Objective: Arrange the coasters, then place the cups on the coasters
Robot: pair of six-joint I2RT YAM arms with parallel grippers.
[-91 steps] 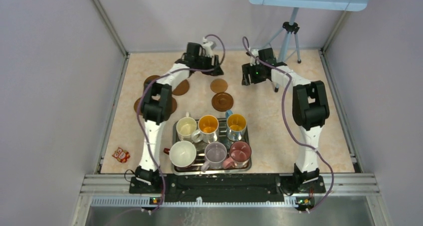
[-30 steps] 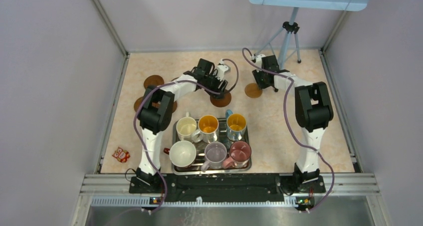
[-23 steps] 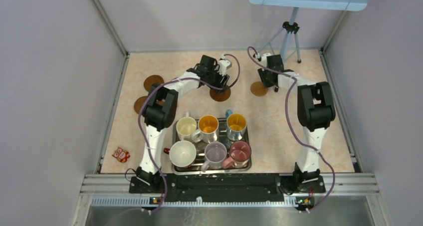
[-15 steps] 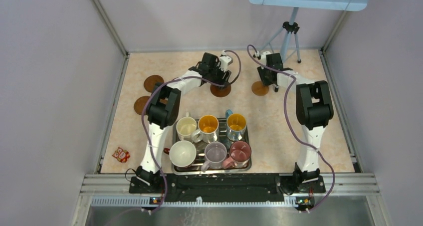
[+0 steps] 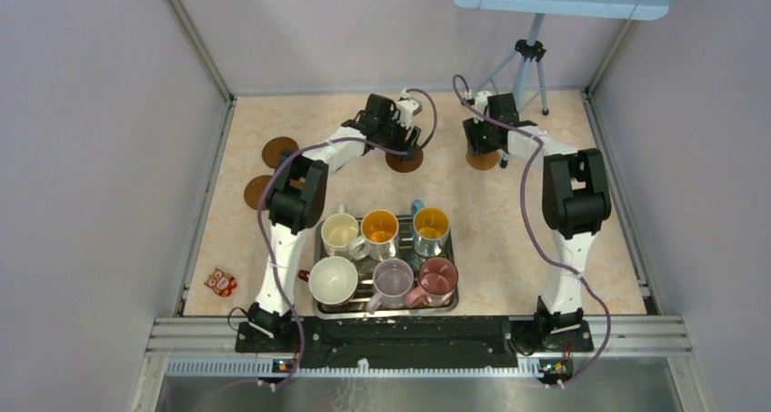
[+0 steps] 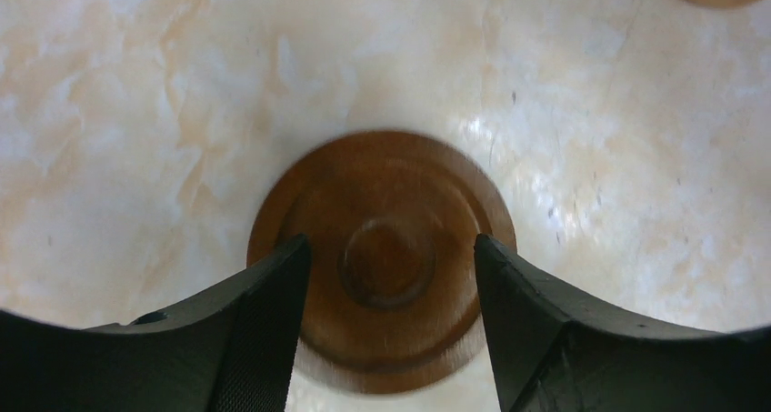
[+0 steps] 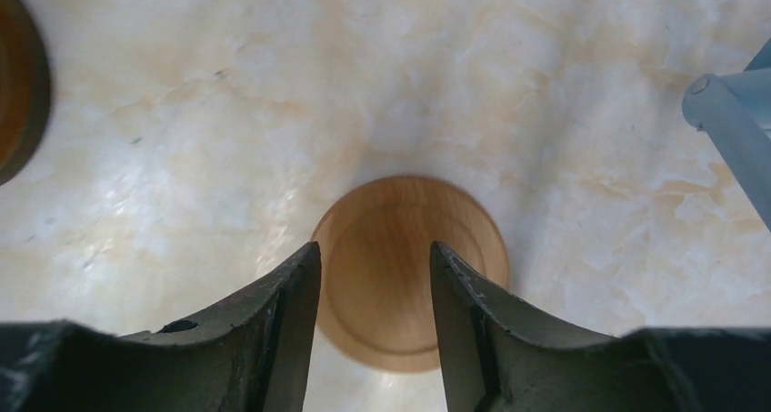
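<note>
While your two arms hang low over the marbled table (image 6: 136, 112) | left gripper (image 6: 391, 246): jaws released, you see the dark reddish-brown round coaster (image 6: 386, 194) lying flat under and between them | right gripper (image 7: 375, 248): jaws parted, small light tan round coaster (image 7: 405, 216) flat beneath their gap.

We see the tray (image 5: 453, 296) at the middle of the counter's (image 5: 509, 239) near edge, with six cups (image 5: 380, 227) in it in two rows of three. Two coasters (image 5: 279, 150) lie near the left edge, one before the other. Two further coasters (image 5: 405, 164) lie side by side behind the tray, toward the far edge.
</note>
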